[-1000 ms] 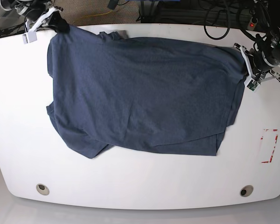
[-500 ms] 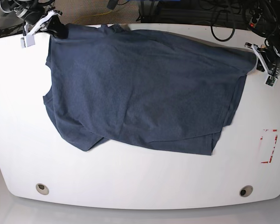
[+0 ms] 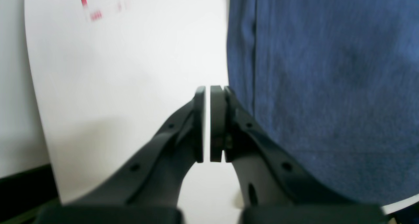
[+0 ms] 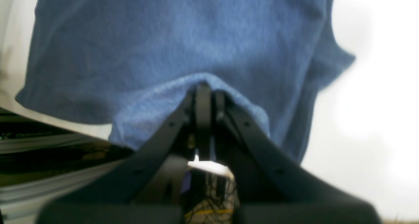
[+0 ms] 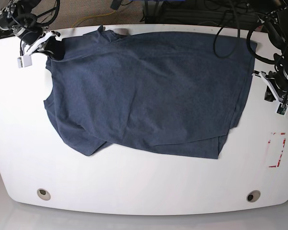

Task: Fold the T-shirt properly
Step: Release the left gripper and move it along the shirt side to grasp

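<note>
Dark navy heathered cotton T-shirt (image 5: 149, 91) is spread rumpled across the white oval table (image 5: 144, 187). Its far corner is pinched by the right gripper (image 4: 204, 96). Left gripper (image 3: 209, 119) is pressed together, empty (shirt edge just beside it)

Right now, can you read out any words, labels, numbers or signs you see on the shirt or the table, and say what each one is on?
Nothing can be read.
T-shirt: no lettering shows on the cloth in any view.
Table: a red and white marking lies near its edge beside the shirt; it is too small to read in the base view and too blurred in the left wrist view, and I cannot tell whether it holds text.
</note>
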`<state>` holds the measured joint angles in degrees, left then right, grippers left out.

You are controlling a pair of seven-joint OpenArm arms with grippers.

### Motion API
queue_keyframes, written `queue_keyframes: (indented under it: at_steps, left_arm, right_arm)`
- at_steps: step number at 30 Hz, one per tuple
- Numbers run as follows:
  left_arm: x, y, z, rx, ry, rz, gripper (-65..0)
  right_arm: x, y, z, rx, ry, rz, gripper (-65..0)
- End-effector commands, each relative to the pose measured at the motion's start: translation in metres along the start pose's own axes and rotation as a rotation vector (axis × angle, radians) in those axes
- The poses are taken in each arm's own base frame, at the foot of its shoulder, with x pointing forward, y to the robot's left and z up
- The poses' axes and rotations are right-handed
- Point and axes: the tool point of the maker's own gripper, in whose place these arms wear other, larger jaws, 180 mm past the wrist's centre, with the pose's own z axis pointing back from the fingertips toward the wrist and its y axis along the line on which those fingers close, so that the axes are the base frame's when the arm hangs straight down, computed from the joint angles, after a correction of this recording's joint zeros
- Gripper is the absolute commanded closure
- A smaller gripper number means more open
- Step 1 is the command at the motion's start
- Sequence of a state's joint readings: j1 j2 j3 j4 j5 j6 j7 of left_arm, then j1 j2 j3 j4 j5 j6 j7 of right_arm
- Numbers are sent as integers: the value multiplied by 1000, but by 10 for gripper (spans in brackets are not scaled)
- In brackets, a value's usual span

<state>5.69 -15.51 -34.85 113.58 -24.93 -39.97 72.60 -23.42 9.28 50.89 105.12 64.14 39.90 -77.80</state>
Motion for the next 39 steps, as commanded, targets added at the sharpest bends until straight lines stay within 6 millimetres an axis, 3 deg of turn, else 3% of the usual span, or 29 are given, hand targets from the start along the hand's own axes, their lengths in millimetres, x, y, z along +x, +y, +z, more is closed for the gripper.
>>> queue_keyframes:
  at_steps: [1,4,8,9,11,13,17,20,25,32,39]
  left_arm:
    - [10,-5,0,-16,-15,-53,-6]
    - [9,-15,-9,-60,14,-101,-6]
    - [8,-19,-24,-103,31,-84,-14]
    - [12,-19,-30,-114,29,-76,-44]
    - [14,-18,-38,-129,35,-56,-110]
    - [21,-11,-49,-141,28,-21,-229]
    - [42,0,-65,-160,-23,44,-397]
    - [59,7,-77,-184,-72,100,-457]
    - [73,14,-100,-235,-117,202,-479]
    - [74,6,-143,-353,-122,402,-490]
    - [77,-40,-169,-470,-71,417,-490]
  right_arm:
    - [9,-4,0,16,-14,14,0]
    - [3,-11,-2,29,8,-15,-32]
    - [0,-21,-4,21,20,-42,-225]
    - [3,-25,-4,18,19,-43,-296]
    - [6,-28,-4,15,18,-40,-376]
    - [18,-33,-5,13,1,-29,-447]
    - [31,-45,-6,4,-7,-25,-458]
    - [36,-54,-7,-18,0,-20,-460]
    - [40,-59,-9,-45,10,-4,-460]
    - [46,-60,-10,-52,3,5,-460]
    - [66,-69,-8,-98,-3,50,-460]
